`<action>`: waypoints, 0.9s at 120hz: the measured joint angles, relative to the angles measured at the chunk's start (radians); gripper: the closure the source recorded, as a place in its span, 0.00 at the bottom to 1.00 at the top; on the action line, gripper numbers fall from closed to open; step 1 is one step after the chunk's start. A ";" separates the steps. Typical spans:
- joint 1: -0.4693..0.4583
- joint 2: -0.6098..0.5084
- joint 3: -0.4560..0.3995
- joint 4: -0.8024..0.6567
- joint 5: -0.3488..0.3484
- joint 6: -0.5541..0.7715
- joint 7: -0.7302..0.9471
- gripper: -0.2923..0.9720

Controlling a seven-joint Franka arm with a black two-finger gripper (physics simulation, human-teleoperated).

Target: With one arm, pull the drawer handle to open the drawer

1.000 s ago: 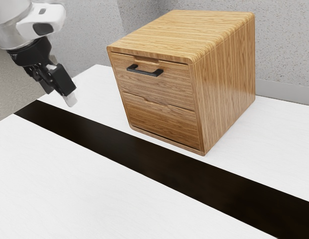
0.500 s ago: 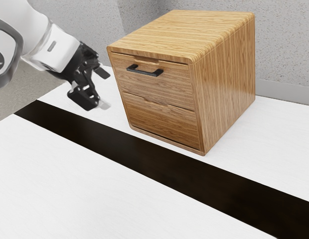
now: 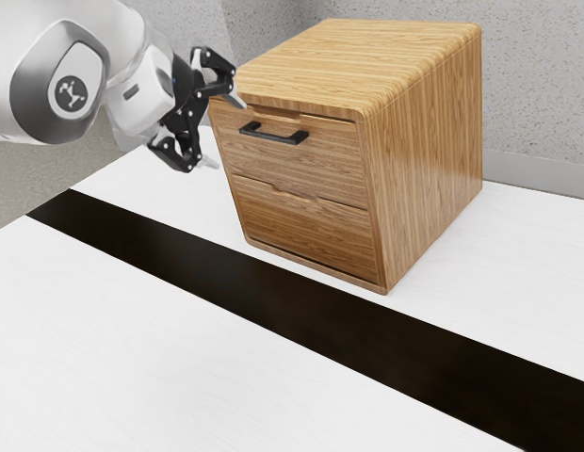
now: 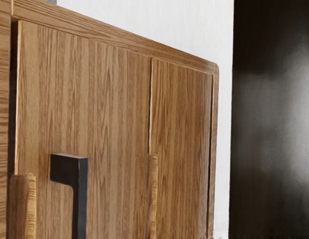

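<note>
Cabinet (image 3: 419,141), wood grain, stands on a white table (image 3: 113,377), toward the far side and the exterior view's right. A grey wall (image 3: 546,85) rises behind it. A black stripe (image 3: 301,306) crosses the table just in front of the cabinet, running from the far left to the near right.

Two drawers in the cabinet's front. The top drawer (image 3: 306,165) carries a black bar handle (image 3: 273,134) near its upper edge, toward the left of its front. The front lies flush with the frame, so the drawer is shut. The lower drawer (image 3: 306,224) is also flush and has a small wooden notch at its top edge.

The arm (image 3: 75,85), white and grey, comes in from the exterior view's upper left. The gripper (image 3: 222,132) hangs at the cabinet's front left corner, level with the top drawer and just left of the handle. Its fingers (image 3: 217,68) are spread wide with nothing between them. One fingertip sits by the cabinet's top front edge and the other lower, off to the left. I cannot tell whether it touches the wood. The handle is untouched.

In the wrist view the hand faces the cabinet front at close range. One end of the handle (image 4: 75,191) stands out dark against the top drawer (image 4: 84,114), with the lower drawer (image 4: 182,149) beside it. Beyond the cabinet's edge lie the white table (image 4: 159,25) and the stripe (image 4: 274,124).
</note>
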 joint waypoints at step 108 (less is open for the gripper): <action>-0.002 0.175 -0.013 0.117 -0.154 0.138 0.218 0.54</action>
